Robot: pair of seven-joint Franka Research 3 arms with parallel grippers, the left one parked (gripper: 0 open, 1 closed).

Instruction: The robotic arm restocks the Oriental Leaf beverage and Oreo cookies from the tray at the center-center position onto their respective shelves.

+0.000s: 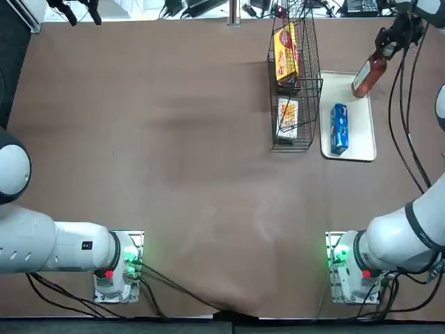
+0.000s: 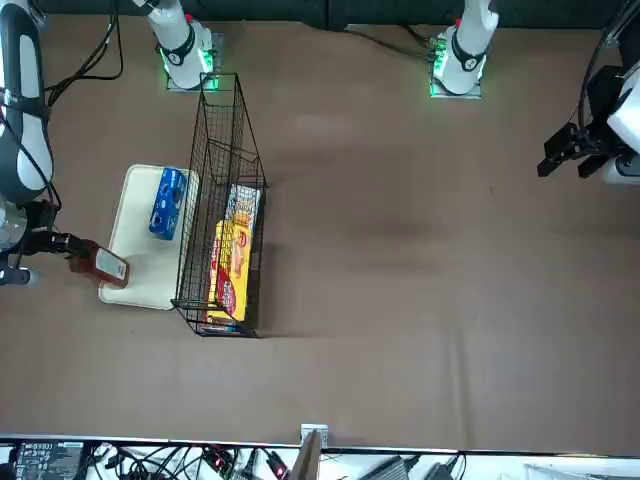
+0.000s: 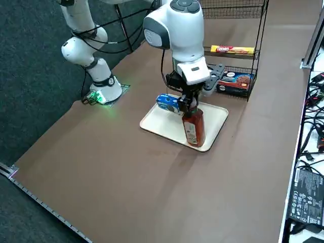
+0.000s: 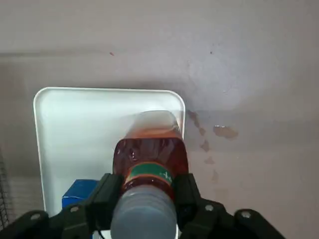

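Currently the bottle step is in hand. The right gripper (image 4: 144, 199) is clamped on the neck of the bottle (image 3: 193, 126), just under its cap, at the far right corner of the tray (image 1: 361, 149). In the side view the bottle stands upright with its base at or just above the tray floor; contact cannot be confirmed. In the top view the bottle sits at about 1 o'clock from the blue cookie pack (image 1: 338, 128), which lies flat near the tray's middle, untouched.

Judgement: the next move calls for a clean vertical lift clear of the low rim, then a carry toward the wire rack (image 1: 293, 83), which stands at 9 o'clock from the tray, just beside it. The tall bottle will need an upright entry through the rack's open face; a grip this high could let it swing.

Count: one bottle, one blue cookie pack, one tray, one rack. One yellow-and-red pack and packs (image 2: 232, 262) of other colours already rest on the rack's tiers.
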